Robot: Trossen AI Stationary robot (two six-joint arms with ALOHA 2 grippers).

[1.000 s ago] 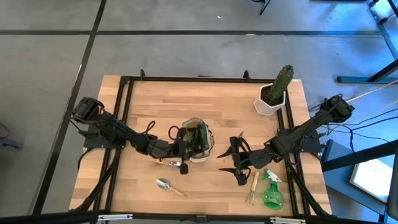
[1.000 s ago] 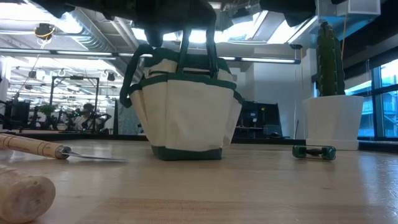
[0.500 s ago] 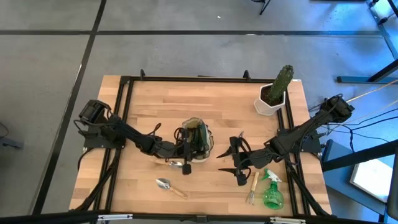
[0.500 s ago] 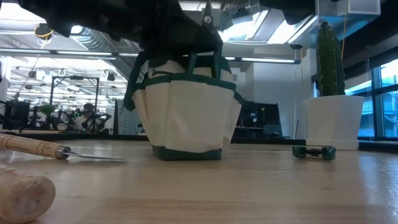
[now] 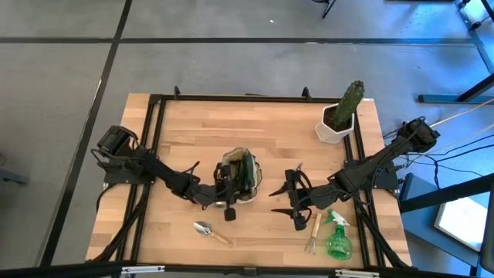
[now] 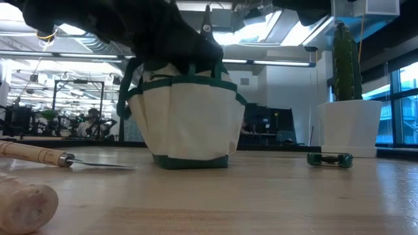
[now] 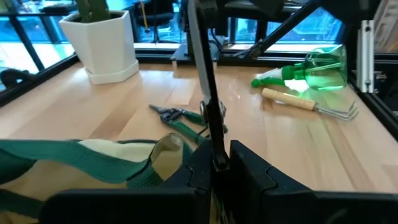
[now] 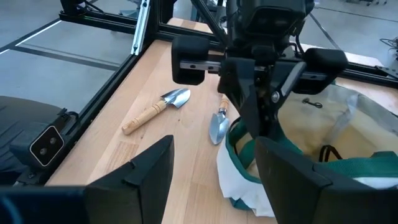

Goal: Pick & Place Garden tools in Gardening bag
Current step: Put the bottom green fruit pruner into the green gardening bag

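Observation:
The gardening bag (image 5: 245,174) (image 6: 189,117), beige with green trim, stands on its base at the table's middle. My left gripper (image 5: 231,191) (image 7: 214,171) is at the bag's left rim, shut on black shears (image 7: 208,93) (image 8: 267,106). Right of the bag, my right gripper (image 5: 297,202) (image 8: 214,180) hovers open with nothing between its fingers. Lying flat on the table are green-handled pruners (image 7: 183,118) (image 6: 330,159), a hand fork (image 5: 312,232), a green spray bottle (image 5: 337,241), a trowel (image 5: 210,230) and a narrower trowel (image 8: 217,127). My left gripper pinches the black shears between its two fingers at one end (image 7: 216,158), coming nearly level from the table's left. The shears stand up from the fingertips, across the fingers, over the bag's mouth and clear of the table. Whether the gripper also rests on the bag's rim, I cannot tell.
A cactus in a white pot (image 5: 343,112) (image 6: 349,98) stands at the far right corner. Black frame rails (image 5: 154,154) run along the table's left, right and far sides. Bare wood lies beyond the bag toward the far edge.
My left gripper has sunk with the shears onto the top of the bag and shifted a little toward the near edge. The bag's loop handles, upright before, are now pressed down under the gripper, and the bag has shifted slightly toward the table's left.

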